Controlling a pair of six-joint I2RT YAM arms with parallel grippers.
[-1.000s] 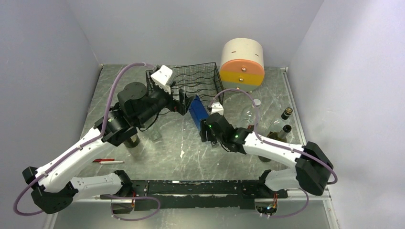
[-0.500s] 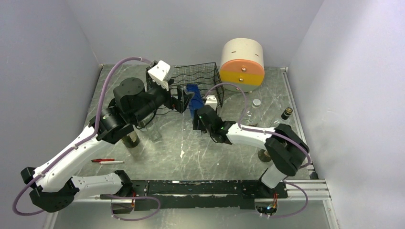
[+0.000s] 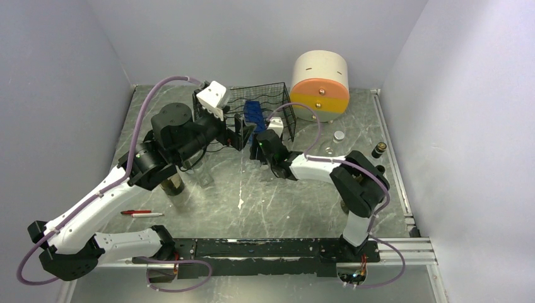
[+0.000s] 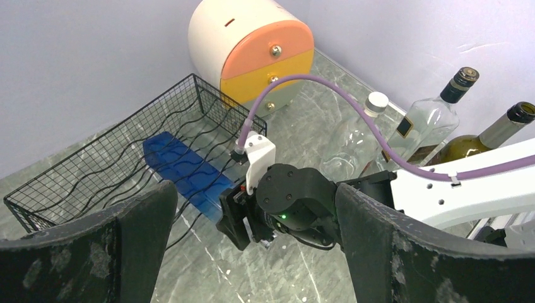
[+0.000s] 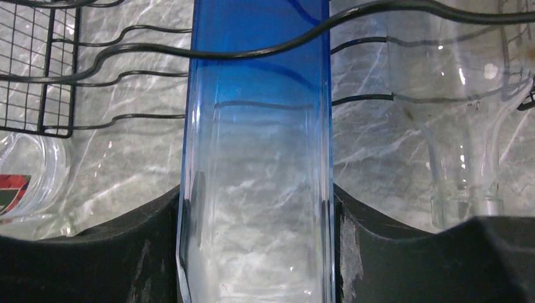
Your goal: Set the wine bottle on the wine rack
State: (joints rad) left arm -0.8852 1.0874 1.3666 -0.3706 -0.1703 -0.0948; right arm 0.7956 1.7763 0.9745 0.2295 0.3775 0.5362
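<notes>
The wine bottle [image 3: 253, 113] is blue glass, fading to clear at my end. It lies lengthwise with its far end inside the black wire wine rack [image 3: 277, 96], under a wavy wire tier. My right gripper [image 3: 260, 134] is shut on the bottle's clear end; in the right wrist view both pads [image 5: 404, 252] press on the bottle [image 5: 255, 145] beneath the rack's wires [image 5: 126, 50]. My left gripper [image 3: 241, 132] is open and empty at the rack's front left. Its view shows the rack [image 4: 94, 164], the bottle [image 4: 183, 170] and the right gripper [image 4: 243, 218] between its spread fingers [image 4: 404, 252].
A round cream, orange and yellow drawer unit [image 3: 320, 82] stands behind and right of the rack. Clear and dark bottles [image 4: 429, 120] stand at the right, with dark tops [image 3: 378, 150]. A dark bottle [image 3: 171, 185] sits under the left arm. A red pen [image 3: 142, 214] lies near the left front.
My right gripper has carried the blue bottle back and left, from in front of the rack to inside it. My left gripper shifted slightly and stays open by the rack.
</notes>
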